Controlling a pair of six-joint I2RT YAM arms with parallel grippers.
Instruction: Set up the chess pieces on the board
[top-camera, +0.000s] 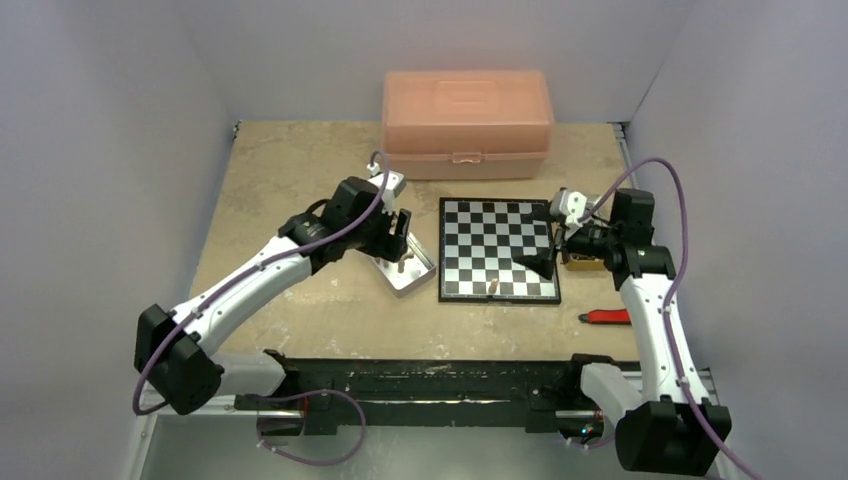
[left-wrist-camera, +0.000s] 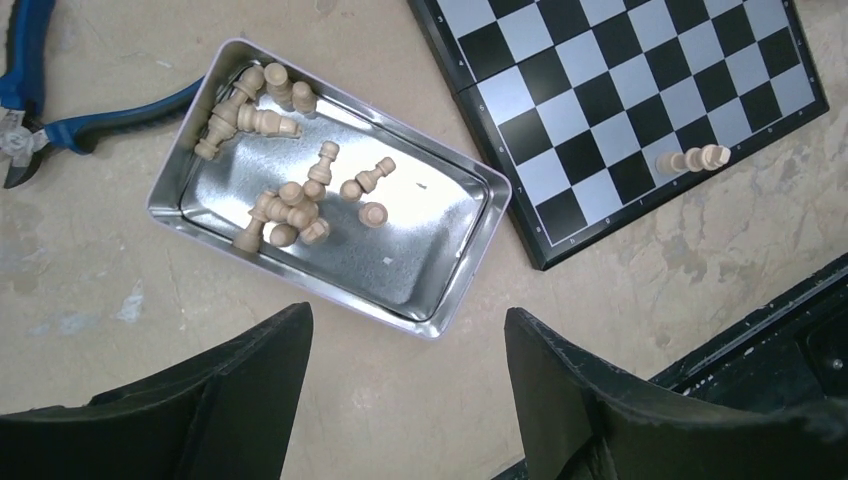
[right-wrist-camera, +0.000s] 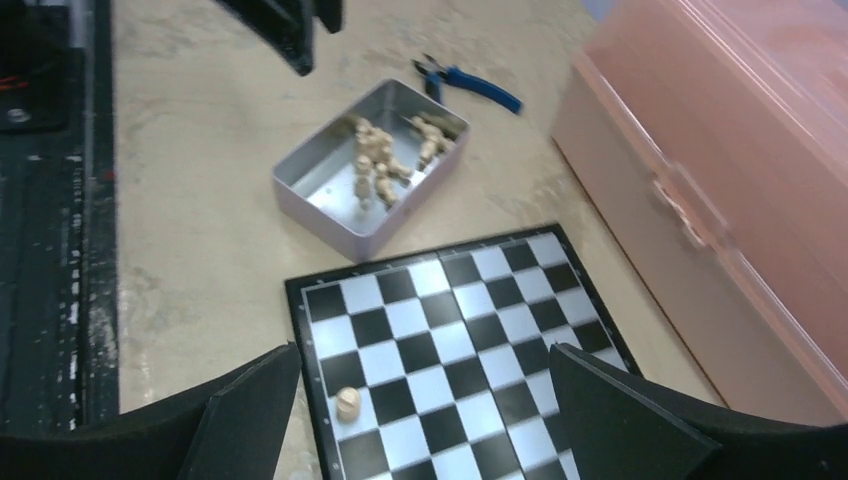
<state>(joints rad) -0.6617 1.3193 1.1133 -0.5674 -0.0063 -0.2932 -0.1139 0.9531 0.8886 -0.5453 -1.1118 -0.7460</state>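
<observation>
Hovering over the tin (left-wrist-camera: 420, 240), the left tool (left-wrist-camera: 405, 325) is keeping its jaws moderately apart and is carrying nothing. The light chess pieces (left-wrist-camera: 290, 205) are lying jumbled inside this tin, just left of the board (left-wrist-camera: 600, 90) on the bench (left-wrist-camera: 100, 280). One lone piece (left-wrist-camera: 693, 160) is standing upright on a white square in the board's nearest row. The right tool (right-wrist-camera: 422, 355) is waiting wide and empty over the board's right part. The step in hand is judged to be a pick from the tin. It is best done by singling out a piece apart from the clusters, descending straight, closing across its stem clear of the tin wall, and then setting it upright on its square.
</observation>
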